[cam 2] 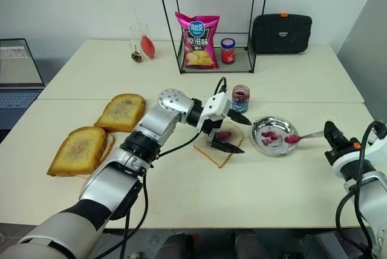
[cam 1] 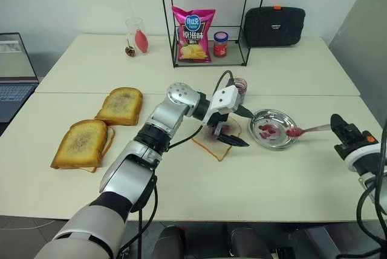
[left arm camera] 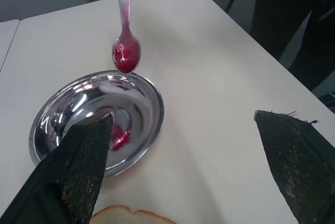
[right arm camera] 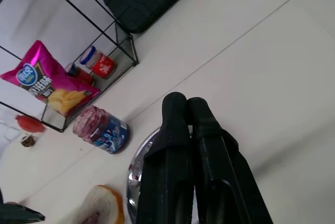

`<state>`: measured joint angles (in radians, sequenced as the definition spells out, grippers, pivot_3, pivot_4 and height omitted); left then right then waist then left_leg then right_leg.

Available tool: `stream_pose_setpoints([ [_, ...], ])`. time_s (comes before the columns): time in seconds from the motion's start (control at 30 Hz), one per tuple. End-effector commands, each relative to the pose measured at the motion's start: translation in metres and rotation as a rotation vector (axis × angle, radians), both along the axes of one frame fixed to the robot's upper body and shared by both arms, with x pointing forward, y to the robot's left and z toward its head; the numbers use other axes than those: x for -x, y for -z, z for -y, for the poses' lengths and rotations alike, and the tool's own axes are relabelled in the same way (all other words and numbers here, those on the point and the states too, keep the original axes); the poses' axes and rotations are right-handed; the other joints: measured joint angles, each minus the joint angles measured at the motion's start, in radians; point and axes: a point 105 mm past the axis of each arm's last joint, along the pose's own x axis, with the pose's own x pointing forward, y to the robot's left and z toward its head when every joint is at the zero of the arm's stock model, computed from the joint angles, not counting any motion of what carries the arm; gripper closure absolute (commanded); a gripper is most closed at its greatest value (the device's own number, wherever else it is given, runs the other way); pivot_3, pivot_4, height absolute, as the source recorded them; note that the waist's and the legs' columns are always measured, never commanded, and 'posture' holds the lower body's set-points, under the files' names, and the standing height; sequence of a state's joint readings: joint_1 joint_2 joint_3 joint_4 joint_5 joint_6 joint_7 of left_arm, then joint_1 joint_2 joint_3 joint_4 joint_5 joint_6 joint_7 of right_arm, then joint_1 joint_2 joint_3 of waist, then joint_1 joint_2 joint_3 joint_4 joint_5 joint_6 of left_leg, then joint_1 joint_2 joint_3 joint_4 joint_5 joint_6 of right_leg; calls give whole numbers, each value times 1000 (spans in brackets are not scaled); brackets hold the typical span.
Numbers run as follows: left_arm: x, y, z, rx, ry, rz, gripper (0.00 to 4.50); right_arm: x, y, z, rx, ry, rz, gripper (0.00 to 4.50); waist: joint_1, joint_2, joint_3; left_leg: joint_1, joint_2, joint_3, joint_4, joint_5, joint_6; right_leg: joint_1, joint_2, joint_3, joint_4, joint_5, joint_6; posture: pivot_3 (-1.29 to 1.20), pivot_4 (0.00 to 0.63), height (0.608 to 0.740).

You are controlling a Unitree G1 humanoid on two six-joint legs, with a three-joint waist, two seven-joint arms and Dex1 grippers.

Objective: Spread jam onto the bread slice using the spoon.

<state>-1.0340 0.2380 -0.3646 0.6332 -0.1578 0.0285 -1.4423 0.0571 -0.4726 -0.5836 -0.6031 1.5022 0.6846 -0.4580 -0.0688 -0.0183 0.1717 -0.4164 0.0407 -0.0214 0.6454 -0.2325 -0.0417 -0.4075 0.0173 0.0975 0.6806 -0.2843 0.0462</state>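
The left pincer (cam 1: 232, 127) hung wide open directly over the bread slice (cam 1: 213, 145), blocking any approach from above or from the robot's left. Just beyond it, the jam jar (cam 2: 240, 98) stood close behind the slice, and the steel plate (cam 1: 284, 141) lay just beside it on the right. The spoon (cam 1: 308, 130), clamped in the right pincer (cam 1: 336, 127), reached over the plate's right rim. The near bench (cam 1: 254, 192) in front of the slice lay bare. Two toasted slices (cam 1: 100, 127) sat close together on the left; the wire rack (cam 1: 208, 17) stood far back.
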Motion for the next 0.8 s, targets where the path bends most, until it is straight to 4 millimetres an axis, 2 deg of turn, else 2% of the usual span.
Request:
stream_pose_setpoints([
  [0.03, -14, -16, -8, 56, -93, 57, 0, -9, 1, 3, 12, -4, 21, 4434, 2, 0, 0, 0, 0, 0, 0, 0, 0, 0, 0, 0, 0, 0, 0, 0, 150, 740],
  [0.17, -21, -17, -14, 93, -164, 31, 0, -20, 12, 4, 9, -14, 3, 4434, 12, 0, 0, 0, 0, 0, 0, 0, 0, 0, 0, 0, 0, 0, 0, 0, 150, 740],
  [0.4, -13, -8, -14, 91, -155, 10, 0, -28, 24, 9, 10, -18, -17, 4434, 16, 0, 0, -1, 0, 0, 0, 0, 0, 0, 0, 0, 0, 0, 0, 0, 150, 740],
  [0.5, -13, -6, -14, 86, -160, 11, 0, -30, 38, 17, 11, -5, -56, 3956, 16, 0, 0, 0, 0, 0, 0, 0, 0, 0, 0, -1, 0, 0, 0, 0, 150, 740],
  [0.8, -11, -5, -17, 84, -169, 5, 0, -30, 39, 19, 28, -3, -56, 1944, 16, 0, 0, 0, 0, 0, 0, 0, 0, 0, 0, 0, 0, 0, 0, 0, 150, 740],
])
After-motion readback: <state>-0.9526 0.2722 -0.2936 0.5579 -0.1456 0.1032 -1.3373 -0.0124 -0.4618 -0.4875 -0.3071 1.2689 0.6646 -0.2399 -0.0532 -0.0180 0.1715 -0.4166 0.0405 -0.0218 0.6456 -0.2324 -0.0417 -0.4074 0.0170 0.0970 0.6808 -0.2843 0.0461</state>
